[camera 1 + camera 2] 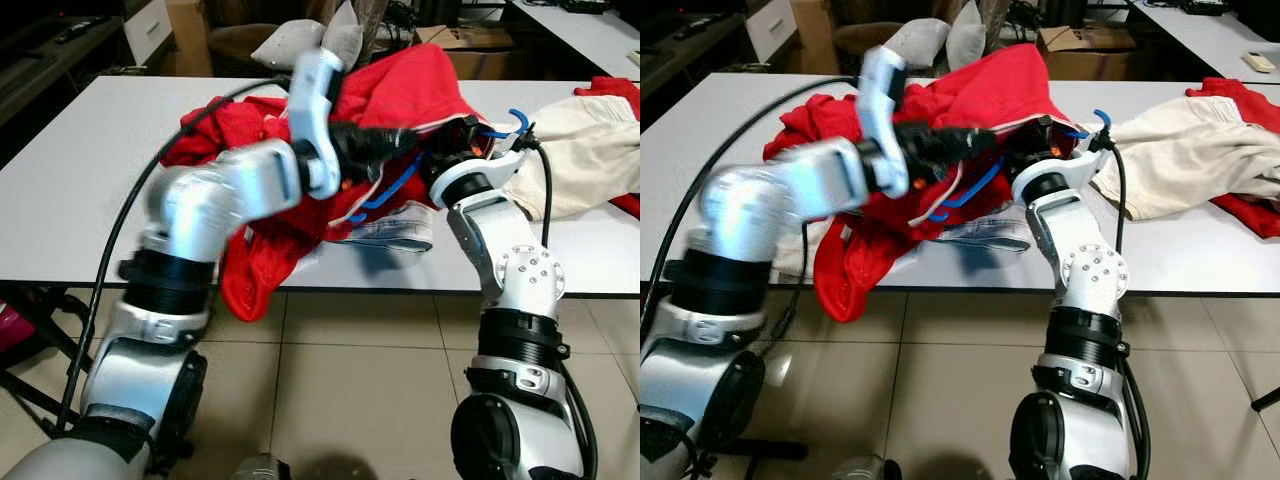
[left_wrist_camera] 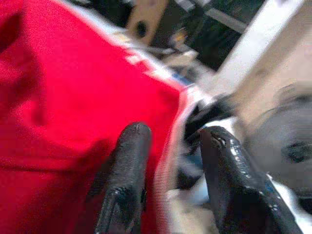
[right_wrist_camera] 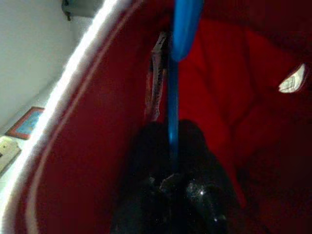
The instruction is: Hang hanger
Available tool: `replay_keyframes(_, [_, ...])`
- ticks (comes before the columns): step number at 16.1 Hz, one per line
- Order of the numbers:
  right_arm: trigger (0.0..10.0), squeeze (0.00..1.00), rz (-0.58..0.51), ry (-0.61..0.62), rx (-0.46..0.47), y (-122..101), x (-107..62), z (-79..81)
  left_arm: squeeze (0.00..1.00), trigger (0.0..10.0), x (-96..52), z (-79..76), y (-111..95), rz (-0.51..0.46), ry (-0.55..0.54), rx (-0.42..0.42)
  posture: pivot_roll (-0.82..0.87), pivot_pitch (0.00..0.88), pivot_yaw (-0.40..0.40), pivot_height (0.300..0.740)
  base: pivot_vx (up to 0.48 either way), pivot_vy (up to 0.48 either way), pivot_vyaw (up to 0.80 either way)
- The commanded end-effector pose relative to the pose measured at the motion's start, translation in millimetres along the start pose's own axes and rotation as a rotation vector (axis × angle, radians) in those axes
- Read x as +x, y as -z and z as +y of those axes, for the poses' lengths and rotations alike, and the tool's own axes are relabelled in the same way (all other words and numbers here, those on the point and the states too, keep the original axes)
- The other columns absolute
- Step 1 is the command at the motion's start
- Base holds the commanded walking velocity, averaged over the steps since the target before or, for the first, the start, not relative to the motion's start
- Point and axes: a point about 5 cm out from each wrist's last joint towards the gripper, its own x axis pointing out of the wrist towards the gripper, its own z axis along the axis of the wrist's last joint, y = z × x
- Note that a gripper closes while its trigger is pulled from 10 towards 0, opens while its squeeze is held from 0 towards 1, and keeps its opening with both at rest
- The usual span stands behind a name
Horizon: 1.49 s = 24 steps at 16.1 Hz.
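A red garment (image 1: 410,85) lies bunched on the white table (image 1: 80,170), part of it hanging over the front edge. A blue hanger (image 3: 174,73) runs inside it, and its hook (image 1: 520,120) sticks out at the right. My right gripper (image 3: 173,134) is shut on the hanger's blue bar, tucked inside the red cloth near the neck opening. My left gripper (image 1: 398,138) reaches in from the left at the same opening. Its fingers (image 2: 129,165) stand open, with the white-trimmed red edge (image 2: 168,146) between them. The left arm looks blurred.
A beige garment (image 1: 590,150) and another red one (image 1: 615,90) lie on the table's right side. A pale blue cloth (image 1: 395,230) sits under the red pile near the front edge. Boxes and cushions stand behind the table, and the floor below is tiled.
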Motion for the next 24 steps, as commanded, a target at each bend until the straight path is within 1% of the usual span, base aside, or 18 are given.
replay_keyframes(1, [10.0,0.0,-0.031,-0.023,-0.023,-8,1.5,5.1,0.0,10.0,-3.8,-5.9,-10,-0.033,0.03,0.004,0.04,0.0,0.051,0.74,0.0,0.0,0.0])
replay_keyframes(2, [10.0,0.0,-0.031,-0.022,-0.025,-8,1.7,5.0,0.0,10.0,-4.3,-5.9,-11,-0.034,0.031,0.015,0.04,0.0,0.051,0.74,0.0,0.0,0.0])
replay_keyframes(4, [10.0,0.0,0.001,-0.023,-0.163,-7,0.9,5.3,0.0,10.0,-13.4,-7.1,-19,-0.042,0.011,0.148,0.04,0.0,0.056,0.74,0.0,0.0,0.0])
replay_keyframes(5, [10.0,0.0,0.001,-0.023,-0.163,-7,0.9,5.3,0.0,10.0,-13.4,-7.1,-19,-0.042,0.011,0.148,0.04,0.0,0.056,0.74,0.0,0.0,0.0])
replay_keyframes(7, [10.0,0.0,0.003,-0.049,-0.167,-11,-11.3,1.2,0.0,10.0,-42.5,19.1,-44,-0.173,-0.183,0.226,0.05,0.0,0.065,0.74,0.0,0.0,0.0])
replay_keyframes(8, [10.0,0.0,-0.007,-0.073,-0.163,-15,-19.5,0.3,0.0,10.0,-56.8,39.4,-38,-0.136,-0.339,0.373,0.05,0.0,0.067,0.74,0.0,0.0,0.0])
replay_keyframes(9, [10.0,0.0,-0.011,-0.098,-0.171,-18,-25.9,0.6,0.0,10.0,-65.3,52.2,-25,-0.053,-0.436,0.527,0.05,0.0,0.069,0.74,0.0,0.0,0.0])
replay_keyframes(10, [10.0,0.0,-0.01,-0.111,-0.177,-19,-28.6,1.0,0.0,10.0,-67.8,55.9,-18,-0.017,-0.462,0.594,0.05,0.0,0.069,0.74,0.0,0.0,0.0])
replay_keyframes(11, [10.0,0.0,-0.006,-0.12,-0.204,-20,-32.1,0.4,0.0,10.0,-68.9,56.8,-8,-0.02,-0.458,0.577,0.04,0.0,0.073,0.74,0.0,0.0,0.0])
replay_keyframes(12, [10.0,0.0,0.002,-0.11,-0.253,-20,-36.5,-3.4,0.52,10.0,-66.4,50.4,29,-0.001,-0.309,0.459,0.03,0.0,0.08,0.74,0.0,0.0,0.0])
replay_keyframes(13, [10.0,0.0,0.002,-0.104,-0.256,-20,-36.5,-4.3,0.52,10.0,-65.8,47.8,40,0.004,-0.251,0.442,0.03,0.0,0.08,0.74,0.0,0.0,0.0])
replay_keyframes(14, [10.0,0.0,0.001,-0.094,-0.253,-20,-34.4,-5.6,1.0,10.0,-68.0,45.2,66,0.102,-0.145,0.556,0.02,0.0,0.082,0.74,0.0,0.0,0.0])
replay_keyframes(15, [10.0,0.0,0.002,-0.089,-0.248,-19,-31.2,-6.0,1.0,10.0,-72.7,47.2,90,0.214,-0.085,0.664,0.02,0.0,0.082,0.74,0.0,0.0,0.0])
replay_keyframes(16, [10.0,0.0,0.003,-0.087,-0.237,-19,-27.9,-5.4,1.0,10.0,-75.9,52.2,101,0.228,-0.094,0.659,0.02,0.0,0.082,0.74,0.0,0.0,0.0])
replay_keyframes(18, [10.0,0.0,0.005,-0.097,-0.225,-18,-24.4,-2.4,1.0,10.0,-80.0,61.8,108,0.243,-0.149,0.667,0.01,0.0,0.07,0.74,0.0,0.0,0.0])
replay_keyframes(20, [10.0,0.0,0.002,-0.107,-0.204,-18,-22.1,-0.4,1.0,10.0,-81.8,65.7,114,0.251,-0.17,0.691,0.01,0.0,0.061,0.74,0.0,0.0,0.0])
replay_keyframes(23, [10.0,0.0,0.004,-0.116,-0.196,-19,-20.1,1.1,1.0,10.0,-75.2,68.9,120,0.206,-0.195,0.697,0.02,0.0,0.057,0.74,0.0,0.0,0.0])
replay_keyframes(24, [10.0,0.0,0.006,-0.12,-0.19,-18,-18.5,1.6,1.0,10.0,-65.8,69.9,127,0.168,-0.178,0.7,0.01,0.0,0.058,0.74,0.0,0.0,0.0])
